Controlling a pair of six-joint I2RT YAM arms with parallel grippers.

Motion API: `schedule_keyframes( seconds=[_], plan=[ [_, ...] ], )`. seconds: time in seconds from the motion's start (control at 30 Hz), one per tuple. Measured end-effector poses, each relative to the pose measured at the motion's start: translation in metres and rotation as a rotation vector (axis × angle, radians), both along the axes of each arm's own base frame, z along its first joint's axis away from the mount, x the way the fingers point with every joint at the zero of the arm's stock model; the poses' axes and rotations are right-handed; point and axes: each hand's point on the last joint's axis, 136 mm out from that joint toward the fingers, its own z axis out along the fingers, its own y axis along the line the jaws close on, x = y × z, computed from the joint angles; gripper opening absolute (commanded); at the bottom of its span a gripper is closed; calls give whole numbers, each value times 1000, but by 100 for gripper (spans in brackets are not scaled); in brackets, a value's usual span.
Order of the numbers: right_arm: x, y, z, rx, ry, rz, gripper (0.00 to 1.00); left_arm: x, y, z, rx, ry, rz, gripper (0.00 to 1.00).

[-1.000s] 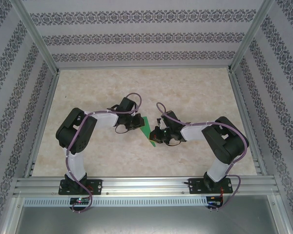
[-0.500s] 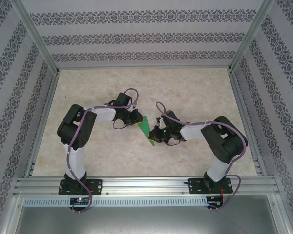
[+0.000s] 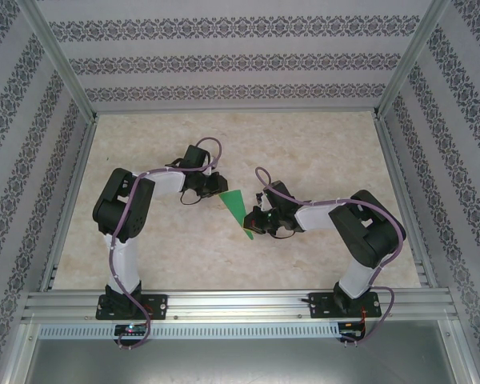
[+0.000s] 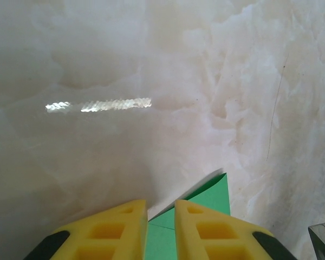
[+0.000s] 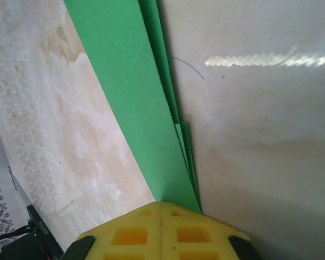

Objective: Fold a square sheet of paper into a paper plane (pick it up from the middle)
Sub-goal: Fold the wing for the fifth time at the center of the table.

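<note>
Yellow fingers [image 4: 116, 227] of the left gripper [image 4: 161, 212], low in its wrist view, stand a little apart with a thin gap. I see nothing held in them, and the green just past them lies on the table [image 4: 151, 81]. In the top view the plane [image 3: 237, 210] sits in the middle of the frame, between the two grippers. It is a slim green pointy shape with its tip aimed down. To its right, the right gripper [image 3: 254, 223] is squeezed tight on the plane's lower end, and its wrist view shows green layers stacked at the pinch. I think the folding is almost done and this step is pressing the last crease. Next, the left gripper likely needs to come in gently and press, while the right one holds firm so the paper does not slide. I count one plane, two grippers and two arms.
</note>
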Motion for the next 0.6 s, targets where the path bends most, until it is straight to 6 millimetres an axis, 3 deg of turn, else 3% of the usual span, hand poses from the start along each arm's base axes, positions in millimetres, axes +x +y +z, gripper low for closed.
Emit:
schedule_keyframes(
  seconds=[0.17, 0.33, 0.5, 0.6],
  plan=[
    [0, 0, 0, -1, 1, 0, 0, 13, 6, 8, 24, -52, 1, 27],
    [1, 1, 1, 0, 0, 0, 0, 25, 12, 36, 9, -117, 20, 30],
    [1, 1, 1, -2, 3, 0, 0, 22, 7, 69, -36, -175, 6, 29],
    [1, 1, 1, -3, 4, 1, 0, 10, 1, 76, -66, -175, -20, 28]
  ],
)
